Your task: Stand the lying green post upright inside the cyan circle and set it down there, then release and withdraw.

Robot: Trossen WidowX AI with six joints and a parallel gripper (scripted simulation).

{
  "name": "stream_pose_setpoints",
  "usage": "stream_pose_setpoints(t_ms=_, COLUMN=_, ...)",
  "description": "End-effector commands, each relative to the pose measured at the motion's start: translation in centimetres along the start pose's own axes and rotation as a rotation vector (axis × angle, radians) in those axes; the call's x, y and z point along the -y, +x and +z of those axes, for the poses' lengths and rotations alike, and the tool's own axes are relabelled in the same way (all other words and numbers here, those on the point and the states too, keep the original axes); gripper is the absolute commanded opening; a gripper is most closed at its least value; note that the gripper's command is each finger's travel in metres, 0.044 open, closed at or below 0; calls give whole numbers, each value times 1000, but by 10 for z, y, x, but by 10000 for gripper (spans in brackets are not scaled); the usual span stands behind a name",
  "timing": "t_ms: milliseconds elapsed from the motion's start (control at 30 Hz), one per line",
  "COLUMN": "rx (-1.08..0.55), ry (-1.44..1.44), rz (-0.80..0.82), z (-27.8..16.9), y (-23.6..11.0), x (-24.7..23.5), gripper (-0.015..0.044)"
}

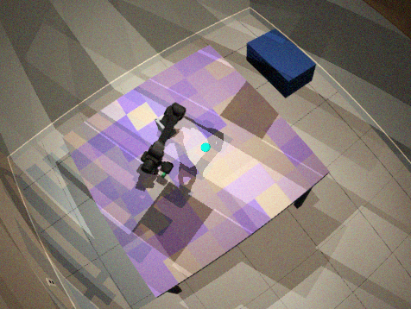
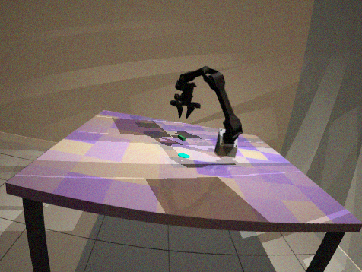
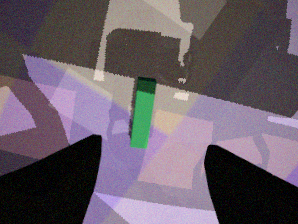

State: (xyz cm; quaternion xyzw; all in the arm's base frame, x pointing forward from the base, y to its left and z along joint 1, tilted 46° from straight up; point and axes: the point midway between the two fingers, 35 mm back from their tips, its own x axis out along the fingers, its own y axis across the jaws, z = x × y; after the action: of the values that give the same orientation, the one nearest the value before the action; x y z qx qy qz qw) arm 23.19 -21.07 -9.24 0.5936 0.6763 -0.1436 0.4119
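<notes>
The green post (image 3: 143, 112) (image 2: 182, 137) lies flat on the patterned table; in the top view only a sliver of it (image 1: 163, 174) shows under the arm. My gripper (image 2: 185, 111) (image 3: 154, 149) (image 1: 161, 168) hangs well above the post, pointing down, with its fingers open and nothing between them. In the wrist view the post lies between and beyond the two dark fingertips. The cyan circle (image 1: 205, 147) (image 2: 184, 156) is a small flat disc on the table, a short way from the post, off to one side.
The table (image 2: 114, 182) has a purple and cream patchwork top with dark shadow patches. A blue box (image 1: 281, 60) stands on the floor beyond the table's far corner. A thin pale outline (image 1: 129, 73) runs around the table on the floor.
</notes>
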Motion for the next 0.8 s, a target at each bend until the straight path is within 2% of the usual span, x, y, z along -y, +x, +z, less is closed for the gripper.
stream_pose_setpoints(t_ms=0, rx=-17, ry=22, rz=12, z=-3, y=1, x=0, gripper=233)
stream_pose_setpoints(t_ms=100, rx=-16, ry=22, rz=12, z=-1, y=18, x=-1, gripper=233)
stream_pose_setpoints(t_ms=400, rx=-19, ry=21, rz=15, z=-5, y=113, x=-2, gripper=233)
stream_pose_setpoints(t_ms=567, rx=-20, ry=20, rz=15, z=-6, y=120, x=-2, gripper=233)
stream_pose_setpoints(t_ms=767, rx=-20, ry=20, rz=15, z=-6, y=120, x=-2, gripper=75)
